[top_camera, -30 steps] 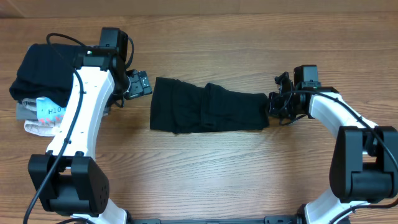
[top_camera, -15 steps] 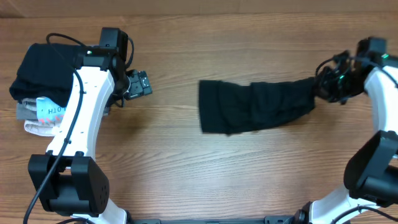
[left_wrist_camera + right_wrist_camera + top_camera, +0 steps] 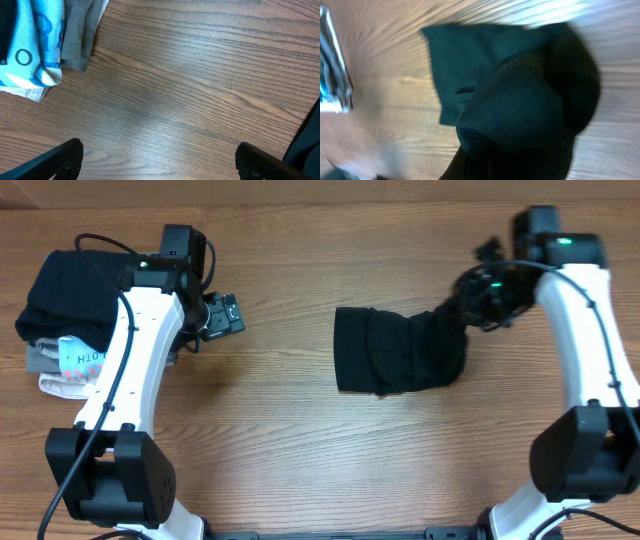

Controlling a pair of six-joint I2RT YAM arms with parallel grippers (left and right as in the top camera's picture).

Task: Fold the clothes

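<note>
a brown wood-grain desk (image 3: pixel 300 450) fills every view, with a pile of folded garments (image 3: pixel 60 300) at one edge as the landmark. the black short-sleeved t-shirt of soft fabric (image 3: pixel 395 365) lies well apart from that pile as a bunched, part-folded strip. its end farthest from the pile is lifted off the wood by the right fingers (image 3: pixel 468 298), which are clenched on the cloth (the right wrist view is blurred and mostly black fabric). the left fingers (image 3: pixel 225 315) hover just beside the pile, on its shirt side, spread wide and grasping nothing.

the risk i judge: nothing pins the shirt's end nearer the pile, so a pull could drag the whole bundle instead of folding it. the soft, wrinkled layers could also slip or land crooked.

in the pile, the light-blue-and-white printed garment (image 3: pixel 80 360) shows dark letters, roughly "hioth", probably reversed. no logo is visible on the shirt.
</note>
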